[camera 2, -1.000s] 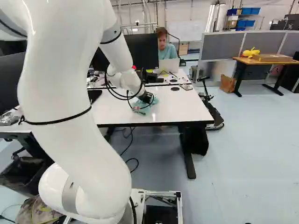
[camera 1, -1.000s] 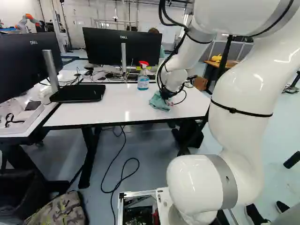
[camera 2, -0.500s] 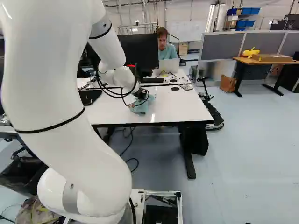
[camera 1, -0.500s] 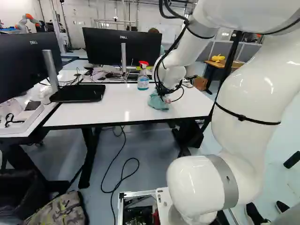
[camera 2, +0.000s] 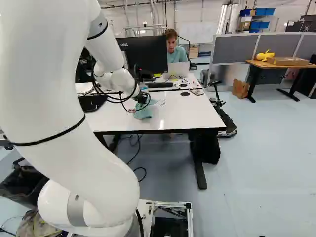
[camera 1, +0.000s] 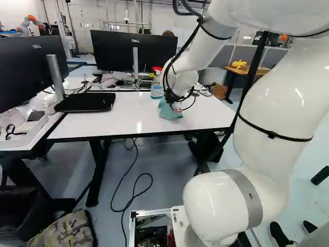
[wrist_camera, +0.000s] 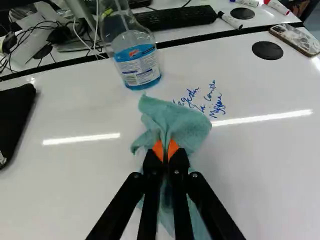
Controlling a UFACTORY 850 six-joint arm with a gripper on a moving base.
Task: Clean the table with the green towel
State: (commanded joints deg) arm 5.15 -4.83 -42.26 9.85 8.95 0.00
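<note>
pinching the crumpled green cloth towel (wrist_camera: 175, 122) between the orange pads (wrist_camera: 158, 149) of the black two-fingered gripper (wrist_camera: 165, 145); near the centre of the left base view, on the white tabletop (camera 2: 192, 111). slid leftward in both base views, towel included, now nearer the clear spray bottle with blue liquid (camera 1: 156, 92). probably mid-wipe, with blue handwriting (wrist_camera: 217, 105) just beside the cloth left to rub away; best to avoid nudging the bottle.

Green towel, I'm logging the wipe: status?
Black two-finger gripper shut on green cloth towel. Towel on white tabletop, blue handwriting alongside. Clear spray bottle, blue liquid, close ahead.
</note>
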